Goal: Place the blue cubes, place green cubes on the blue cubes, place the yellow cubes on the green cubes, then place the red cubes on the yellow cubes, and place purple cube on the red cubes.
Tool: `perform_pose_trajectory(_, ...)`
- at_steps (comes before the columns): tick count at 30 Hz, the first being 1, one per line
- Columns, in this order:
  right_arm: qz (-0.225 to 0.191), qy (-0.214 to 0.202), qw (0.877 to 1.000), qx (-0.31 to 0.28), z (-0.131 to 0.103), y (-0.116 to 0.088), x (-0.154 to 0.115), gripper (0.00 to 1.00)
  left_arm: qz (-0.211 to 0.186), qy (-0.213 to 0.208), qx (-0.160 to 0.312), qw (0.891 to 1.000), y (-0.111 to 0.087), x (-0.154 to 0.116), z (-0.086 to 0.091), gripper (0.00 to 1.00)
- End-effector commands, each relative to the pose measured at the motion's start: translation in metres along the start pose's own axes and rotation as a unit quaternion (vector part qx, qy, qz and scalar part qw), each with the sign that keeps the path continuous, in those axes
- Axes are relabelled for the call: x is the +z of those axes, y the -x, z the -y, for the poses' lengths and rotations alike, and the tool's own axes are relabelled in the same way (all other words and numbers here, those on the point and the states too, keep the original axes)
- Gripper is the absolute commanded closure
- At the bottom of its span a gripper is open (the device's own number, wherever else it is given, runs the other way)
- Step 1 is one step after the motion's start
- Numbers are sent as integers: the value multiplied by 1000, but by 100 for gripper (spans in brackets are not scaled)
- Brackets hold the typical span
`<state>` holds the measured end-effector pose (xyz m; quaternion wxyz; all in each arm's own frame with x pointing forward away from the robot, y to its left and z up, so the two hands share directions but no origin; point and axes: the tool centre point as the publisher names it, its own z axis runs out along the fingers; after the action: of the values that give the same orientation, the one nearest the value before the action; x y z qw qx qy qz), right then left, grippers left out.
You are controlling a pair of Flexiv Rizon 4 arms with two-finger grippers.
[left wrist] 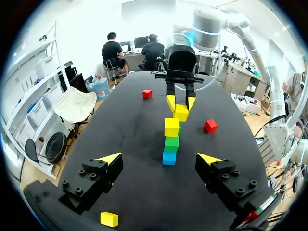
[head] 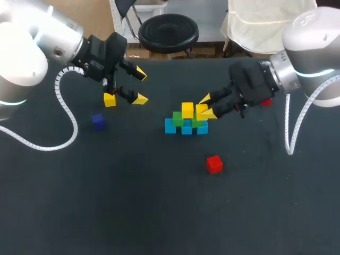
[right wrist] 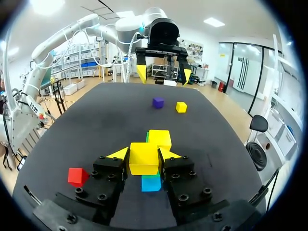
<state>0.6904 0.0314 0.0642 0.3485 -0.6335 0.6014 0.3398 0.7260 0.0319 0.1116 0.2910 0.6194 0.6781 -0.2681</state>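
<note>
Head view: the left claw (head: 141,86) hangs released over the tabletop (head: 106,202), a loose yellow cube (head: 109,99) just beside it and the purple cube (head: 98,121) near. The stack (head: 186,129) stands mid-tabletop, with three blue cubes in a row, two green on them and one yellow on top. The right claw (head: 205,106) is clenched on the held yellow cube (head: 201,110) at the stack's top, beside the placed yellow; contact with the green below cannot be told. The front red cube (head: 214,164) lies apart from the stack. The back red cube (head: 265,101) shows partly behind the right arm. Left wrist view: the left claw (left wrist: 160,160) stands wide apart, gripping nothing, with the loose yellow cube (left wrist: 109,219) under one finger. The stack (left wrist: 171,142) is ahead, and beyond it the right claw (left wrist: 180,102) grips the held yellow cube (left wrist: 181,113). Right wrist view: both fingers (right wrist: 120,154) press the held yellow cube (right wrist: 143,158) from two sides, a blue cube below it. The front red cube (right wrist: 77,176) is beside the claw. The purple cube (right wrist: 158,102) and loose yellow cube (right wrist: 181,107) lie far ahead, below the left claw (right wrist: 162,74).
</note>
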Motion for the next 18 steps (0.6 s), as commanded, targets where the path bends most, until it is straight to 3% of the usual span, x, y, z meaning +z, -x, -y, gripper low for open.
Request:
perform_pose_trajectory(1,-1,3,1000,2,2,-1,2,100,-1,-1,0,1000,0,0,-1,0)
perform_pose_trajectory(18,-1,0,1000,3,3,-4,5,100,-1,-1,0,1000,0,0,-1,0)
